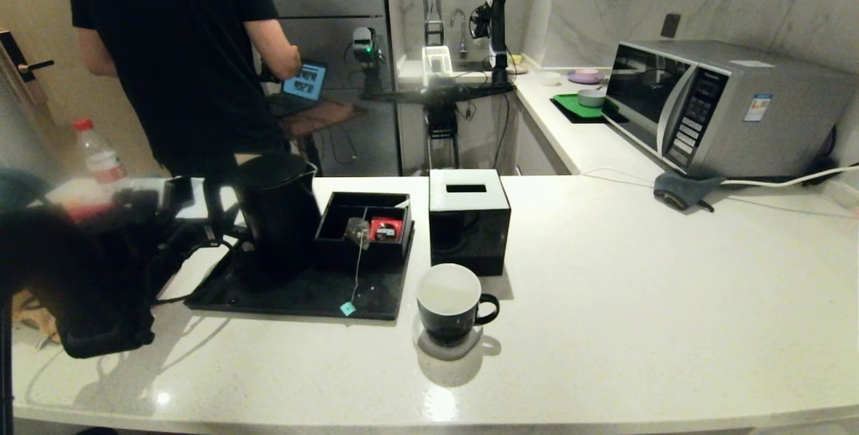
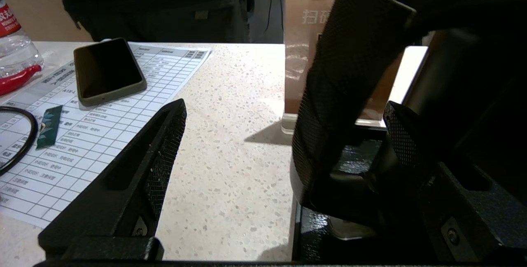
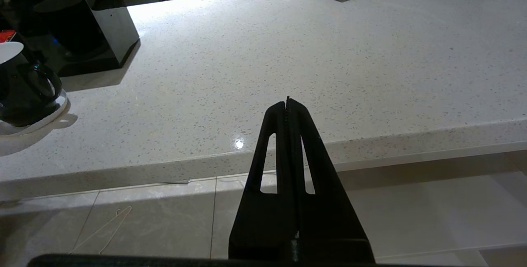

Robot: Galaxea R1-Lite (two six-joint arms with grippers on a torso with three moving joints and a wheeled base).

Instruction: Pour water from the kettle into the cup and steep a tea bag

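L gripper (image 2: pixel 284 122) wide — facing kettle (image 1: pixel 278 210) handle

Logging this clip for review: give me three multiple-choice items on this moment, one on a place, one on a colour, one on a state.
1. Where does the cup stand?
A. on the black tray
B. on the counter in front of the black box
C. inside the microwave

2. What colour is the tag on the tea bag string?
A. teal
B. yellow
C. white

3. How are the left gripper fingers set?
A. shut on the cup
B. pressed together, empty
C. spread wide, facing the kettle handle

Answers:
1 B: it sits on a coaster before the black box, off the tray.
2 A: a teal square lies at the tray's edge.
3 C: the handle is still ahead of the open fingers.
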